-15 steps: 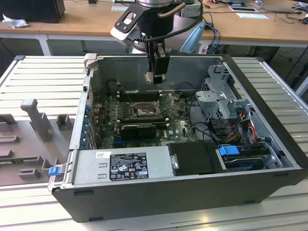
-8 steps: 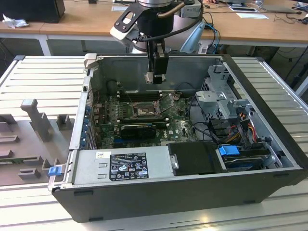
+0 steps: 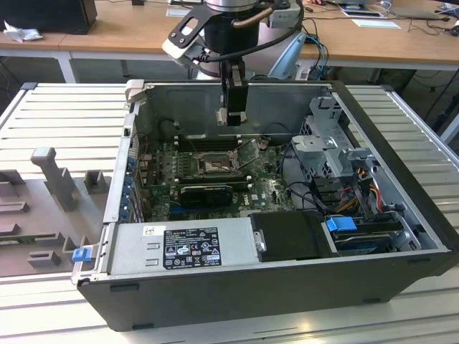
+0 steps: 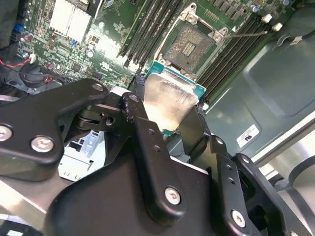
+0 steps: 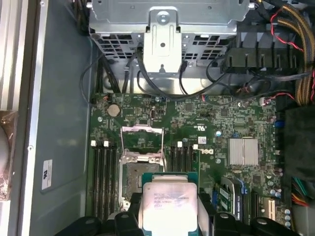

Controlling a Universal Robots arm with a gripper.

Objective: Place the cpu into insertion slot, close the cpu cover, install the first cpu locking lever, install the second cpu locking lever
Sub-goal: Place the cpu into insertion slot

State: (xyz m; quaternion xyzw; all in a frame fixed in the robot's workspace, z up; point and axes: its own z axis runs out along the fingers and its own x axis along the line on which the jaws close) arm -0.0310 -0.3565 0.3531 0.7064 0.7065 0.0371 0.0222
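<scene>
Gripping the cpu point(image 4: 170, 98) by two opposite edges, the fingers point(image 4: 150, 137) are carrying it pale face up, hanging in the air above the green motherboard point(image 5: 221, 118) and apart from it. Just past the chip in both wrist views, the insertion slot point(image 5: 129, 172) is lying uncovered with its dark centre showing, and the cpu cover point(image 5: 141, 140) is standing swung open beside it. To my eye the chip is sitting off-centre from the socket, so a descent from this offset is risking a corner catching the silver rim, crushing contacts or knocking the raised cover.
</scene>
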